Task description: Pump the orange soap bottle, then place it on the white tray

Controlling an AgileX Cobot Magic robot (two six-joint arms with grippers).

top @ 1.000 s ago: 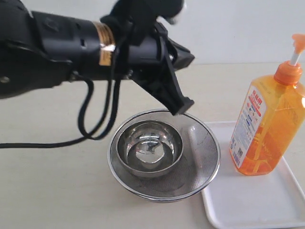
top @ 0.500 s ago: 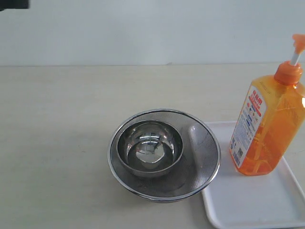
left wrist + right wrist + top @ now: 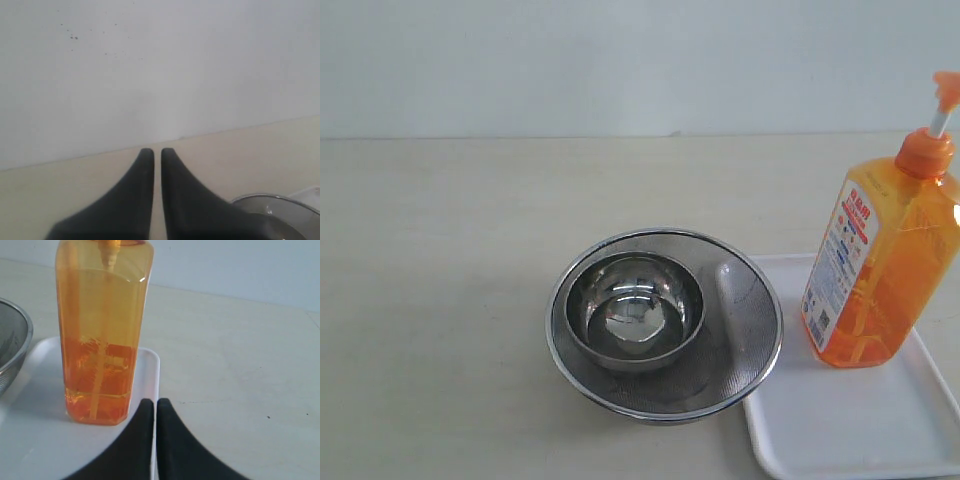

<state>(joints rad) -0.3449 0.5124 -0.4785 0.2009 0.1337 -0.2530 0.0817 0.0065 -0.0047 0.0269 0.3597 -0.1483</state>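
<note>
Jaws of left end effector and right end effector stand closed, empty, orange soap bottle upright on white tray.

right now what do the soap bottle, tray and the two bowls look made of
Orange soap bottle: translucent glossy plastic, liquid showing through.
White tray: probably smooth matte plastic.
Outer strainer bowl: fine metal mesh, see-through weave.
Inner bowl: polished steel by its mirror reflections.

The tray runs off the exterior view's right and bottom edges; the soap bottle loses its pump spout there, and its label print is unreadable.
</note>
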